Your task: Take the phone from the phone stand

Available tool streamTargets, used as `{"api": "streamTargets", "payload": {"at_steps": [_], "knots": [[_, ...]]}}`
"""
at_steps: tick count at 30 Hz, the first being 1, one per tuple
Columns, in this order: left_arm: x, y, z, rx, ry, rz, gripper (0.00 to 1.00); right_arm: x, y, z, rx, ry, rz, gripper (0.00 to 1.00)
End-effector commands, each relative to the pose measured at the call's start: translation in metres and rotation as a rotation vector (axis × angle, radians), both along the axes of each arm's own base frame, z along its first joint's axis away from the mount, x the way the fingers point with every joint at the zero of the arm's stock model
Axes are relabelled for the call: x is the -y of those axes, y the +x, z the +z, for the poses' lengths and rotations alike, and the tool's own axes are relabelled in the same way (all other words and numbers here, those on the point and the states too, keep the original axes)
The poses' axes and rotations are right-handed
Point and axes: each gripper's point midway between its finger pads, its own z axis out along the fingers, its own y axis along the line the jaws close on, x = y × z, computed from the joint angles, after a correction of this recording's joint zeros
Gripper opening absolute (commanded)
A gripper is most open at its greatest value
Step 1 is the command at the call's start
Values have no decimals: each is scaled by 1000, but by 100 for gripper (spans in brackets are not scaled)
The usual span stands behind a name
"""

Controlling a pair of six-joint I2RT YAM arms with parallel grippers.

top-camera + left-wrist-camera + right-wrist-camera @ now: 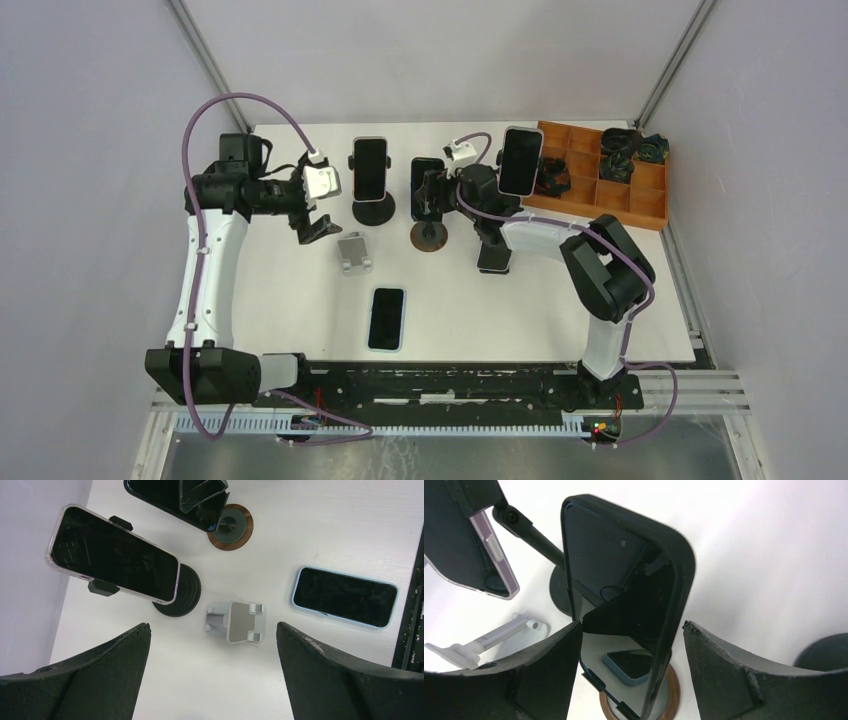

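Observation:
A phone [425, 176] in a dark case stands upright on a phone stand with a wood-ringed round base [429, 238] in the middle of the table. My right gripper [440, 192] is open and straddles this phone [624, 580]. In the right wrist view the left finger [549, 665] sits at the phone's edge, and the right finger [724, 665] stands a small gap away. The wood-ringed base [671, 695] shows below. My left gripper [213, 625] is open with nothing between its fingers, hovering above the table left of the stands [320, 215].
A clear-cased phone [370, 165] sits on a black stand further left. Another phone [521, 160] stands to the right, beside a wooden compartment tray [600, 195]. A light-blue phone [387, 318] lies flat near the front. A small silver stand [354, 253] lies between.

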Motion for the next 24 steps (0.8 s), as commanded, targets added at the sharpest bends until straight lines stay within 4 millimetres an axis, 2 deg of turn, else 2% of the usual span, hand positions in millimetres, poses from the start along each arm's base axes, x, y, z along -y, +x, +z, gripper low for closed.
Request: {"api": "streamTargets", "payload": {"at_steps": [1,5,9,14,20,22,24], "knots": [[2,-11,5,-23,-20,17,100,-20,-4,-3,-1,72,95,78],[3,-14,9,-8,-26,9,100,-24,-6,-14,-28,84,111,76],[2,-14,8,-7,-17,15,100,-28,-9,-13,-25,108,128,61],[2,-17,2,-12,-11,7,100,-28,-14,10,26,145,151,40],[6,-23,-6,-23,-27,-22,100,-35,-25,35,68,197,220,7],[8,-25,-9,-39,-41,-28,100,-39,-30,47,82,225,251,0],[10,-26,-11,-52,-59,-35,100,-40,-37,61,96,257,279,0]]}}
